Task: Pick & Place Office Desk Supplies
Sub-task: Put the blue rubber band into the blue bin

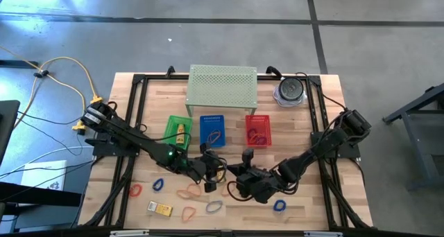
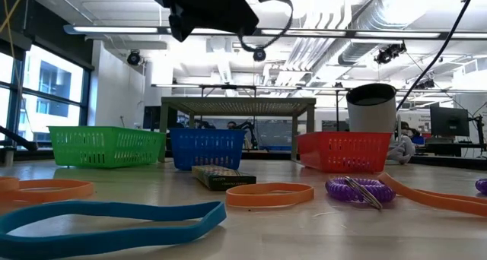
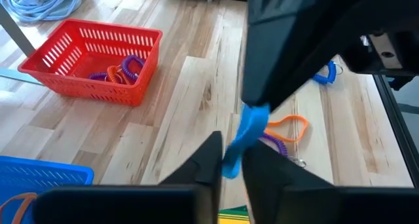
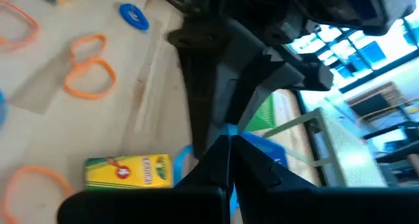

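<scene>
A blue rubber band (image 3: pixel 247 127) hangs in the air over the table's middle, between my two grippers. My left gripper (image 3: pixel 229 152) comes in from the table's left and is shut on the band's lower part. My right gripper (image 4: pixel 229 142) comes in from the right and is shut on its upper part. In the high view the two grippers (image 1: pixel 211 166) (image 1: pixel 234 173) meet tip to tip in front of the blue basket (image 1: pixel 213 129). Loose bands lie on the near table: red (image 1: pixel 136 191), orange (image 1: pixel 187 192) and blue (image 1: pixel 279 206). My left gripper pinches the blue band's lower end (image 3: pixel 233 160) between its two fingers, which slant down from the table's left. The band is bunched there and runs up to the other gripper, clear of the table. My right gripper pinches the band's upper end (image 3: pixel 257 112) between its shut fingertips, slanting in from the table's right. The band sits clear of the table; my own fingers hide most of it in the right wrist view.
Green (image 1: pixel 178 131) and red (image 1: pixel 258 129) baskets flank the blue one; the red one holds coiled bands. Behind them stand a pale green perforated shelf (image 1: pixel 222 88) and a round grey object (image 1: pixel 290 91). A yellow crayon box (image 4: pixel 127 171) lies below the grippers; a yellow packet (image 1: pixel 160 208) lies near left.
</scene>
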{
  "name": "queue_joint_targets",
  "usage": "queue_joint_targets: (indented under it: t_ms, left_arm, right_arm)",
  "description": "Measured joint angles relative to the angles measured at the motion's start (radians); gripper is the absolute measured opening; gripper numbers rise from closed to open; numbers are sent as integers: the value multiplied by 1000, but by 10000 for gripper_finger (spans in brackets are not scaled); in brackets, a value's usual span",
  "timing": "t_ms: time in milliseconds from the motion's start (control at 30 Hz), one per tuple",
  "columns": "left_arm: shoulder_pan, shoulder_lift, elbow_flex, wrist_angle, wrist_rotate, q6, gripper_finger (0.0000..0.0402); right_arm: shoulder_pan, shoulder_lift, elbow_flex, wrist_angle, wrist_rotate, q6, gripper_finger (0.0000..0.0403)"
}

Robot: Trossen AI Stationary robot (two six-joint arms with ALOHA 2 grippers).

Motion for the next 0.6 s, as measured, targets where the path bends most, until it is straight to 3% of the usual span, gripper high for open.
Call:
queue_joint_targets:
  t_ms: [100, 300, 600]
  left_arm:
    - [0, 0, 0, -3, 0, 0, 7]
    - [0, 0, 0, -13, 0, -3, 2]
    - [0, 0, 0, -14, 0, -8, 1]
  right_arm:
    - [-2, 0, 0, -13, -12, 33, 3]
    - [-6, 0, 0, -31, -1, 93, 21]
    - [42, 0, 0, -23, 92, 119, 129]
